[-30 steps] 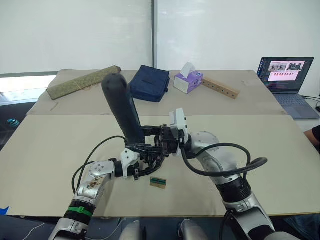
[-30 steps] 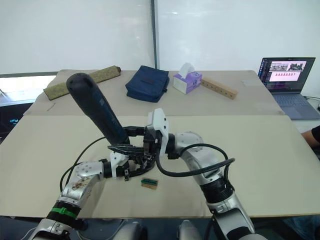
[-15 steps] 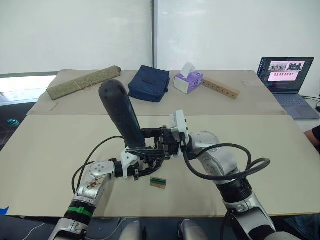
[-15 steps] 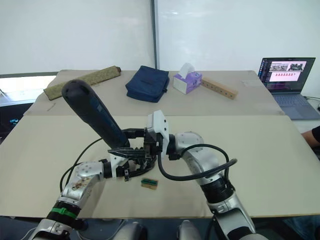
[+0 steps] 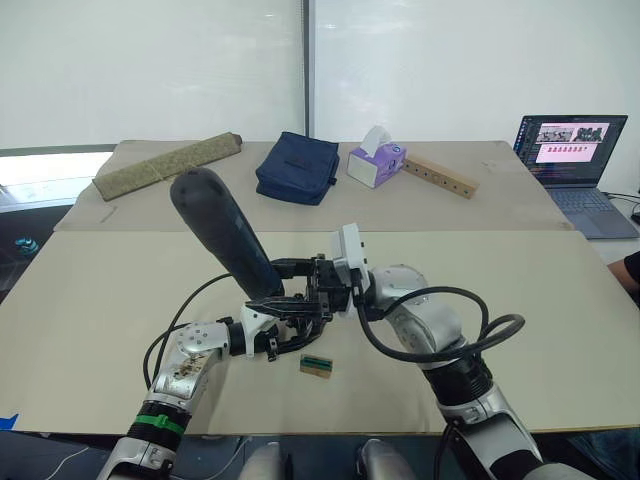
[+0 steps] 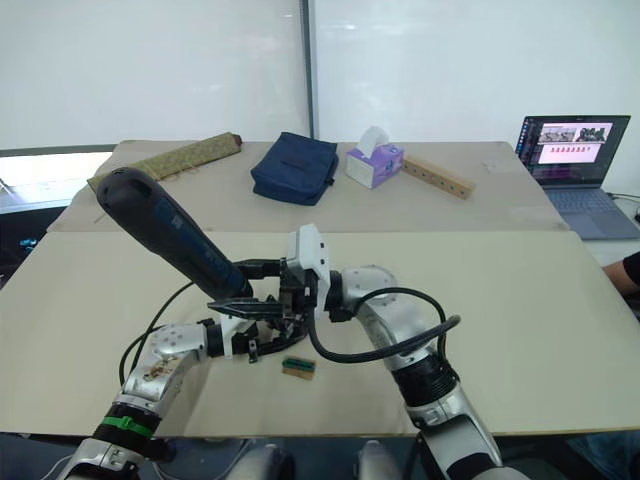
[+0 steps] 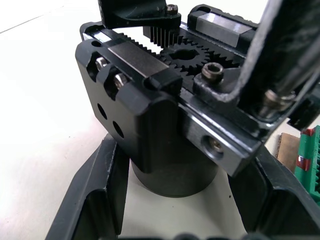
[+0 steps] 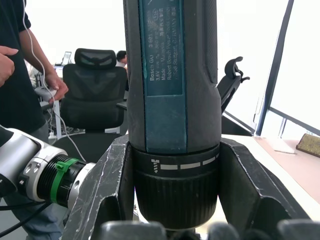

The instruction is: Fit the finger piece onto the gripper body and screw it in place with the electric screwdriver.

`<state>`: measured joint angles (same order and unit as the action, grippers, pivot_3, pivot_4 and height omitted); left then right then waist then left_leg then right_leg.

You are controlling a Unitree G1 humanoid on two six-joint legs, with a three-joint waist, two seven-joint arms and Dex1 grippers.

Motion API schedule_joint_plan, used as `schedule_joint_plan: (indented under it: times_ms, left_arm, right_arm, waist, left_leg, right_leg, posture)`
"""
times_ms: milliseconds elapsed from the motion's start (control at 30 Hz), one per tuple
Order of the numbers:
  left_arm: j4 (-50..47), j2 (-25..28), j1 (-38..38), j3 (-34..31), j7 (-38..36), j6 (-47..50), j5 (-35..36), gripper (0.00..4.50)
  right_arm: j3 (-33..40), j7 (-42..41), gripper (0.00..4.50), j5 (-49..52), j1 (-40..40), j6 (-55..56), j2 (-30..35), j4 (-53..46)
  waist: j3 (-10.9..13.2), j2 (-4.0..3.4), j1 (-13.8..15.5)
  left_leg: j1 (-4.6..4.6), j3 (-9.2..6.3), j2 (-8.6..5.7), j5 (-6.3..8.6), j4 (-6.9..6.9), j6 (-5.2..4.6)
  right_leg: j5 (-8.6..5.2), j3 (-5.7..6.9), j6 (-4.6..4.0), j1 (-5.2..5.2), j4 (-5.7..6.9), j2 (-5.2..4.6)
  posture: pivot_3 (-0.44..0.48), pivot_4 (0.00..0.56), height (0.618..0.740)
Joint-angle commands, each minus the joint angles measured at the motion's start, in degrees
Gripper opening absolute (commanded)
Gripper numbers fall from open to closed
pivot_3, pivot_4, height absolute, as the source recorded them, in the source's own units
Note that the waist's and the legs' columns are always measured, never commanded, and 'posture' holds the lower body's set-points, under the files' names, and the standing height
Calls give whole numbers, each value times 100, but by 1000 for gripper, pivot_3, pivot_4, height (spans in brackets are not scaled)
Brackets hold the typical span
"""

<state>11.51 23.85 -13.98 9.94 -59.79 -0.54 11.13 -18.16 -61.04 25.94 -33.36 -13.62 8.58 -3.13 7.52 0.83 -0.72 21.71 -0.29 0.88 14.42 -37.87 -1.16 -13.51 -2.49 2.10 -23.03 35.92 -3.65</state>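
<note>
The gripper body [image 7: 150, 100], a chunky black mechanism with a gear and toothed racks, stands on its round base between the fingers [image 7: 95, 200] of my left gripper [image 5: 293, 318], which is shut on it just above the table. A black finger piece [image 7: 272, 45] stands on the body's rail. The electric screwdriver [image 5: 225, 240], a thick dark cylinder, leans up and to the left. Its metal bit [image 7: 282, 85] points down at a screw beside the finger piece. My right gripper [image 5: 303, 282] is shut around the screwdriver's collar [image 8: 172, 170].
A small green-and-tan block [image 5: 316, 366] lies just in front of the grippers. At the back are a green rolled mat [image 5: 165, 165], a blue pouch [image 5: 297, 166], a tissue box [image 5: 376, 160] and a wooden bar [image 5: 440, 175]. A laptop [image 5: 575, 160] sits far right. A person [image 8: 15, 60] stands nearby.
The screwdriver's rear end has tipped further left and lower, and my right gripper has shifted slightly left with it. The left gripper and the body stay put.
</note>
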Motion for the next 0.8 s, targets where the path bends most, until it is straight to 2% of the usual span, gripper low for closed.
schedule_joint_plan:
  times_ms: [33, 367, 800]
  left_arm:
    - [105, 39, 254, 314, -157, 296, -110, 2257]
    - [87, 32, 261, 313, -142, 326, -102, 2257]
    - [79, 34, 252, 318, -148, 348, -102, 2257]
  right_arm:
    - [1, 110, 1898, -47, 168, -207, -37, 386]
    - [475, 250, 1898, 369, 272, -442, -32, 166]
    - [473, 409, 1898, 507, 501, -644, 14, 78]
  waist:
    - [0, 1, -2]
    - [0, 1, -4]
    - [0, 0, -10]
  left_leg:
    - [0, 0, 1, 0, 1, 0]
    - [3, 0, 1, 0, 3, 0]
    - [4, 8, -4, 0, 9, 0]
  right_leg:
    - [0, 0, -1, -1, 0, 0]
    - [-1, 0, -2, -3, 0, -3]
    - [-4, 5, -2, -8, -1, -23]
  posture:
    - [0, 150, 740]
    - [0, 150, 740]
    - [0, 150, 740]
